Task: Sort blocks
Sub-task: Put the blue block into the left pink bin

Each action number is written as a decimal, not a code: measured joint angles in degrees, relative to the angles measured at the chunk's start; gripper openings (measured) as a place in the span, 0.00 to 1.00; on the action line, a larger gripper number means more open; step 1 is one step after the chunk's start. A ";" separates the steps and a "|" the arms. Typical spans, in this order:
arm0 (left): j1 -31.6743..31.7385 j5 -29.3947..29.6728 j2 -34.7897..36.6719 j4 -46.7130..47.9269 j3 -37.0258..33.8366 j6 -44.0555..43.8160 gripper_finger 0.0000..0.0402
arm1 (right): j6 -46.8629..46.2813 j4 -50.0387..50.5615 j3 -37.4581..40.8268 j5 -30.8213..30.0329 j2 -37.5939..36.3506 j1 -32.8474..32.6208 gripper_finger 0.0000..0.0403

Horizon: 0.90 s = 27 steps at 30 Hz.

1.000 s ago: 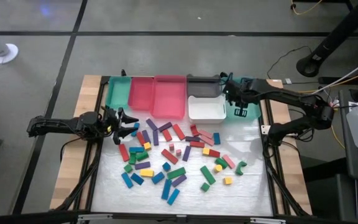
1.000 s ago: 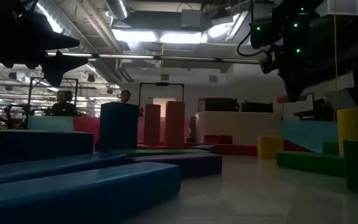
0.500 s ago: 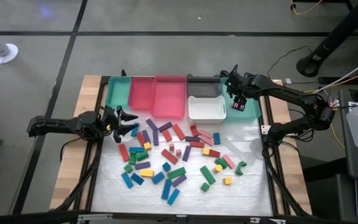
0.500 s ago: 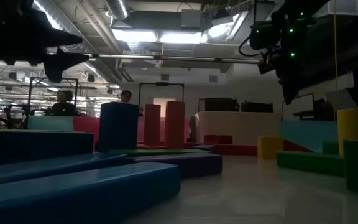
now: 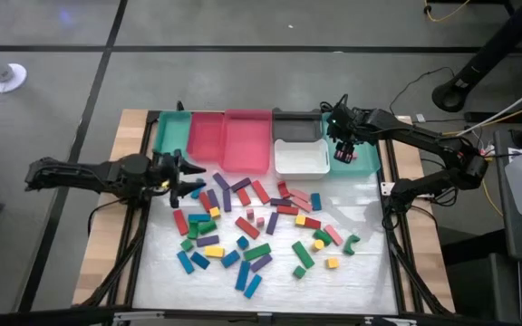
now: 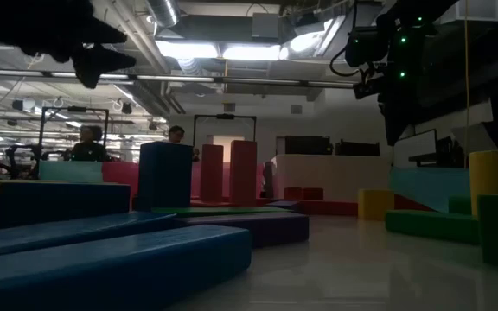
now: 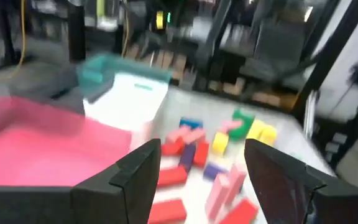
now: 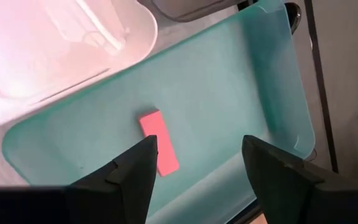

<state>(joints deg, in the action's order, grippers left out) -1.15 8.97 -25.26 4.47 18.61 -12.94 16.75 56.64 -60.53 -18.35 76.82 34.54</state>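
Observation:
Many small blocks (image 5: 252, 222) in red, blue, green, yellow, purple and pink lie scattered on the white mat. My left gripper (image 5: 191, 172) (image 7: 201, 174) hovers open at the pile's far left corner, level, with nothing between its fingers. My right gripper (image 5: 343, 152) (image 8: 197, 168) hangs open over the teal tray (image 8: 241, 81) at the far right, pointing steeply down. A pink block (image 8: 158, 149) lies flat on that tray's floor below the fingers, untouched.
Along the far edge stand a teal tray (image 5: 170, 136), two pink trays (image 5: 229, 140), a dark tray (image 5: 297, 122) and a white tray (image 5: 302, 158). In the low view, blue blocks (image 6: 102, 250) lie close to the camera. People sit in the room behind.
My left gripper has risen above the pile's far left corner, still open. My right gripper has stayed over the teal tray and tipped a little at the wrist.

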 joint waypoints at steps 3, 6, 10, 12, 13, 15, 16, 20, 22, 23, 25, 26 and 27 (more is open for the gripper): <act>0.00 0.02 -6.71 9.65 6.39 -2.33 0.55 | 0.00 0.00 -0.02 0.02 0.00 0.00 0.59; 0.00 0.15 -12.98 18.50 11.62 -7.25 0.55 | 0.00 0.02 0.00 0.02 0.00 0.00 0.59; 0.00 0.18 -20.57 28.39 16.06 -17.41 0.55 | 0.00 0.02 0.00 0.02 0.00 0.00 0.59; 0.00 0.20 -23.99 33.33 17.51 -23.16 0.55 | 0.00 0.01 0.00 0.02 0.00 0.00 0.59; 0.00 0.20 -25.50 35.80 17.89 -25.64 0.55 | 0.00 0.02 0.00 0.02 0.00 0.00 0.59; 0.06 0.20 -28.44 39.62 18.01 -29.27 0.55 | 0.00 0.02 0.00 0.02 0.00 0.00 0.59; 0.14 0.21 -29.84 41.00 18.01 -30.78 0.55 | 0.00 0.00 0.00 0.02 0.00 0.00 0.59; 0.18 0.53 -35.58 44.17 18.03 -35.70 0.55 | 0.00 0.00 0.00 0.02 0.00 0.00 0.59; 0.17 1.70 -38.26 44.15 18.03 -38.54 0.55 | 0.00 0.00 0.00 0.02 0.00 0.00 0.59; 0.17 2.69 -39.55 44.13 18.03 -40.38 0.55 | 0.00 0.00 0.00 0.02 0.02 0.00 0.59; 0.18 5.07 -41.93 44.15 18.03 -44.19 0.55 | 0.00 -0.02 0.00 0.02 0.00 0.00 0.59; 0.19 6.28 -42.95 44.13 18.03 -45.87 0.55 | 0.00 -0.02 0.00 0.02 0.00 0.00 0.59; 0.20 7.29 -43.91 44.11 18.03 -47.09 0.55 | 0.00 -0.01 0.00 0.02 0.00 0.00 0.59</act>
<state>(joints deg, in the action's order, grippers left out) -0.95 16.26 -69.17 48.58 36.64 -60.03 16.75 56.63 -60.53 -18.33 76.82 34.54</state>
